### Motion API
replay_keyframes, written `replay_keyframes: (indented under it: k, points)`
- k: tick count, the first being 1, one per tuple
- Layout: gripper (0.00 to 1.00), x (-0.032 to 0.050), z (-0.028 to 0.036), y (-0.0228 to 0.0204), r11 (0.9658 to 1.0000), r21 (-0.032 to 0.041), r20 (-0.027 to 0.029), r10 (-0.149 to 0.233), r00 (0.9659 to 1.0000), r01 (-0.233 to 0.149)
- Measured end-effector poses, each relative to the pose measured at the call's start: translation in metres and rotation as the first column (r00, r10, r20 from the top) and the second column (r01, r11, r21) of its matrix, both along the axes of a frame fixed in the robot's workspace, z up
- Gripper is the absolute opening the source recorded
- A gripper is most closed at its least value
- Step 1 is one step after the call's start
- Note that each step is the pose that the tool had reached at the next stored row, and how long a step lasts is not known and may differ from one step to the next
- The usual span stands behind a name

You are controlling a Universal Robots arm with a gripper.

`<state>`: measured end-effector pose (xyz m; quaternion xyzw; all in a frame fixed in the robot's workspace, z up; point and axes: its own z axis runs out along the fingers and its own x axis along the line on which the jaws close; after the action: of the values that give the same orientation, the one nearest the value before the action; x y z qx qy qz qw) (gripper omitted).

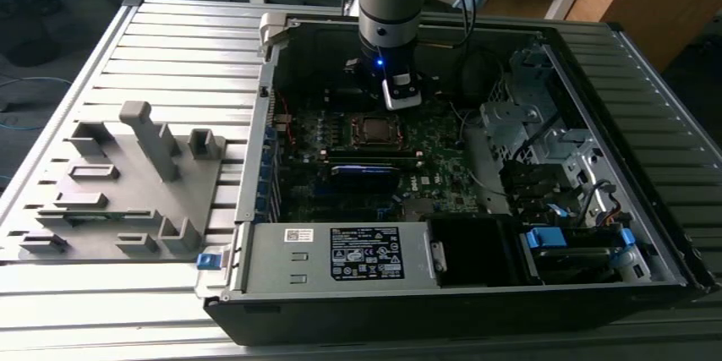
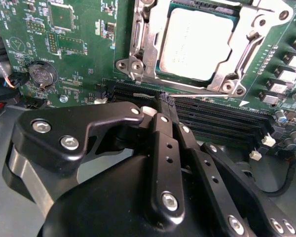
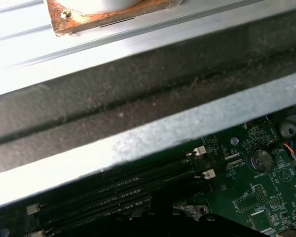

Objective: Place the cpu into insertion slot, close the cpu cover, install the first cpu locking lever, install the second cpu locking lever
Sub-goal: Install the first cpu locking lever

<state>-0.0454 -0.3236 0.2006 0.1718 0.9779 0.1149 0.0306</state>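
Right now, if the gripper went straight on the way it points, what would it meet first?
Probably the thin metal lever lying just ahead of the gripper, across the black memory slots; the cpu cover lies beyond. Depth is unclear, so they may already touch.

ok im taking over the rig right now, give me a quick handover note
Gripper: shut, tip just beside the insertion slot; nothing clearly held.
cpu: seated in the slot.
cpu cover: down over the chip.
A thin lever rod lies along the slot's edge by the gripper tip.
Done: cpu placed, cover closed.
Left: both levers; I cannot tell whether either is latched.
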Motion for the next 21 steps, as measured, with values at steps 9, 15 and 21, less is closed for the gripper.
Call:
replay_keyframes:
  k: [9,15,21]
  points:
    - [0.11,0.0000,-0.0008,0.0000,1.0000,0.0003,0.0004,0.000,1.0000,0.000]
    - [0.11,0.0000,-0.0017,0.0000,1.0000,0.0002,0.0032,0.000,1.0000,0.000]
    - [0.11,0.0002,-0.0031,0.0000,1.0000,-0.0003,0.0057,0.000,1.0000,0.000]
